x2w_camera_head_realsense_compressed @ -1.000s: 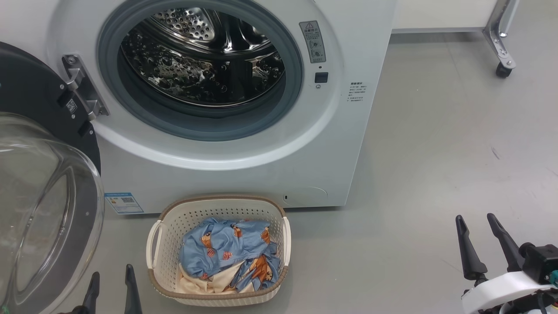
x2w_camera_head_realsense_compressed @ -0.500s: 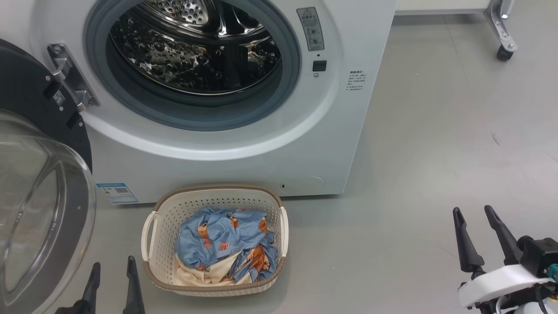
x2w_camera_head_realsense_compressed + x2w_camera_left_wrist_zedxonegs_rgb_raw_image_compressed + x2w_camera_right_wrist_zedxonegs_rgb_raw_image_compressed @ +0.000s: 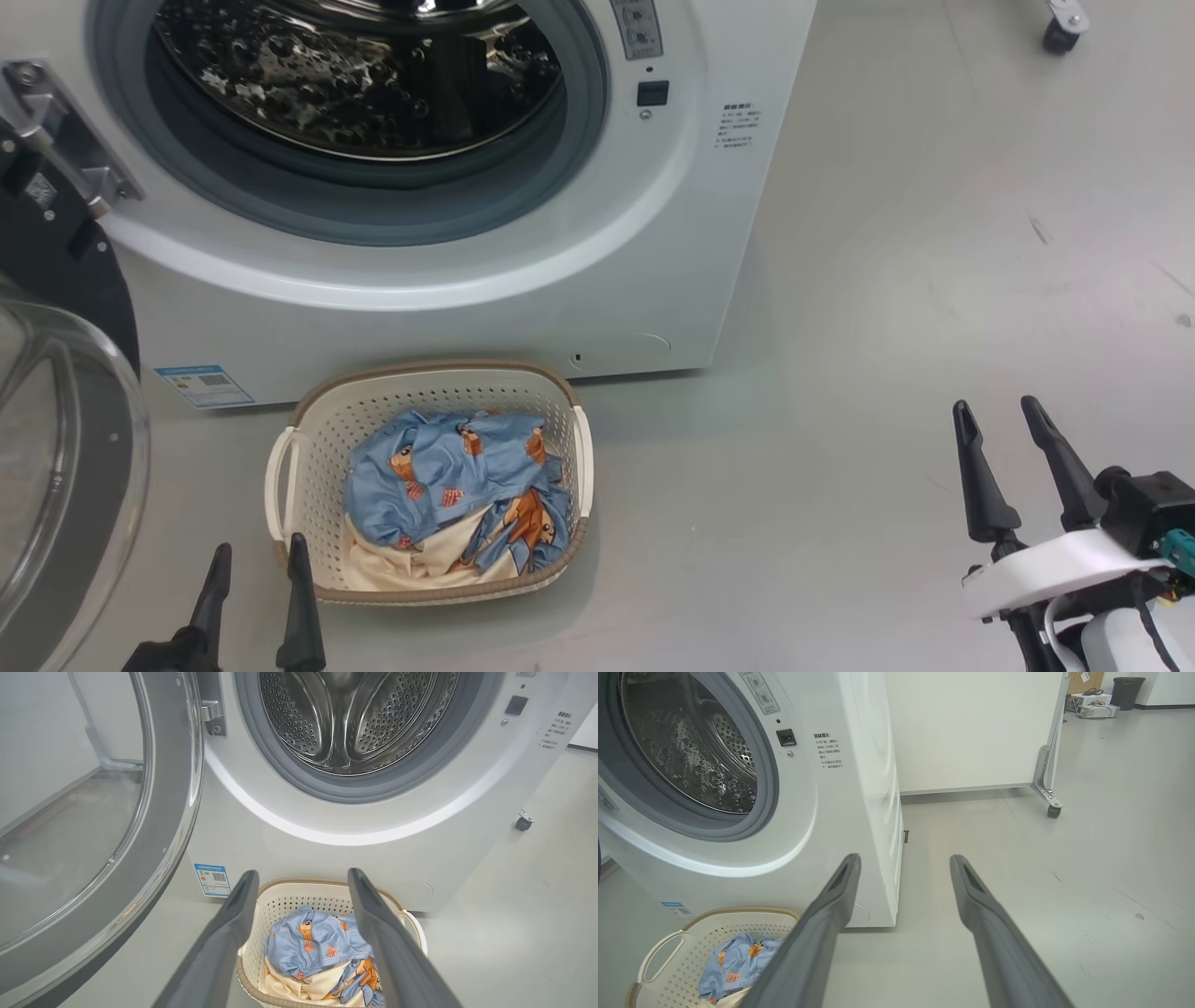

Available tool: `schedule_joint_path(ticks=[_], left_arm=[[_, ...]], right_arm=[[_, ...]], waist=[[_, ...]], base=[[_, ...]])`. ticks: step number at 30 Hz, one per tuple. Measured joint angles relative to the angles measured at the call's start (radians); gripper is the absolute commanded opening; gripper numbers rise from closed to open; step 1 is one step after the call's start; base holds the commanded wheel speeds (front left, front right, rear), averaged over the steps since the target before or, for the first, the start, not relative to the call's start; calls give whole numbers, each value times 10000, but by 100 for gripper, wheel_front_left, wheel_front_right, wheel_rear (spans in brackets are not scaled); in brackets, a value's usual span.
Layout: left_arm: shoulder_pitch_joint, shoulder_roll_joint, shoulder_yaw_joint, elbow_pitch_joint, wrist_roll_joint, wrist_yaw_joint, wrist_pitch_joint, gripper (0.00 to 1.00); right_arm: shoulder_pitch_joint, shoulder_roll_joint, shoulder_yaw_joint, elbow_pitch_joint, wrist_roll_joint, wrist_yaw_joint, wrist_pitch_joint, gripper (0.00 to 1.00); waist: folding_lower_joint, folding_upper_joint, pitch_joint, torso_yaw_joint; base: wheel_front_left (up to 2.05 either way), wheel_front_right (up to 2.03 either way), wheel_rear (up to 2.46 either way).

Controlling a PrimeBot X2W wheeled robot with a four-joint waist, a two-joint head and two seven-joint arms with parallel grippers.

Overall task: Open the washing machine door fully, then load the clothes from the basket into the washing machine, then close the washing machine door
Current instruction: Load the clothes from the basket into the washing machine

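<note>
Judging by how things lie, we are at the start of the loading step. The washing machine door (image 3: 56, 467) stands swung out on its hinge (image 3: 65, 140) at the left, and the steel drum (image 3: 355, 84) shows no cloth. All the clothes (image 3: 439, 471) sit in the basket (image 3: 429, 387), which rests on the floor (image 3: 840, 485) just in front of the washing machine (image 3: 448, 317). The left pincer (image 3: 260, 546) hovers beside the basket's near left corner, its fingers apart and holding nothing. The right pincer (image 3: 995, 404) waits well off to the right, likewise spread and empty.

To do this well, we would send the left pincer, the nearer one, down over the heaped blue printed fabric. It should close on a raised fold near the middle, not at the perforated wall where a fingertip could catch. Then we lift until the cloth clears the brown rim and carry it past the grey gasket (image 3: 373, 210) and well into the drum before letting go, so no hem hangs over the lip. The door's glass bowl bulges close on the left, so the elbow must keep off it.

Against the picture a second back, the whole head view has slid: the machine sits higher and further left, which is the camera moving. Basket, clothes and door keep their places relative to the machine, and both pincers were spread then as now.
</note>
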Motion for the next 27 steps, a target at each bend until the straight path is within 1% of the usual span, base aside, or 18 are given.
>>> schedule_joint_path(ticks=[9, 13, 20, 27], left_arm=[[-401, 142, -48, 63, 115, -40, 10, 100], [-688, 171, -69, 174, 113, -123, 119, 100], [-1160, 230, -94, 431, 107, -182, 464, 100], [-1744, 293, -104, 711, 82, -228, 899, 100]], right_arm=[[-485, 117, 25, -58, 46, 0, -2, 100], [-673, 213, 115, -58, 48, 0, -2, 100], [-965, 293, 405, -71, 50, 0, -2, 100], [-1337, 408, 453, -194, 75, 0, -2, 100]], waist=[[0, 0, 634, -405], [0, 0, 892, -598], [0, 0, 1303, -979], [0, 0, 1840, -1345]], base=[[0, 0, 0], [0, 0, 0], [0, 0, 0], [0, 0, 0]])
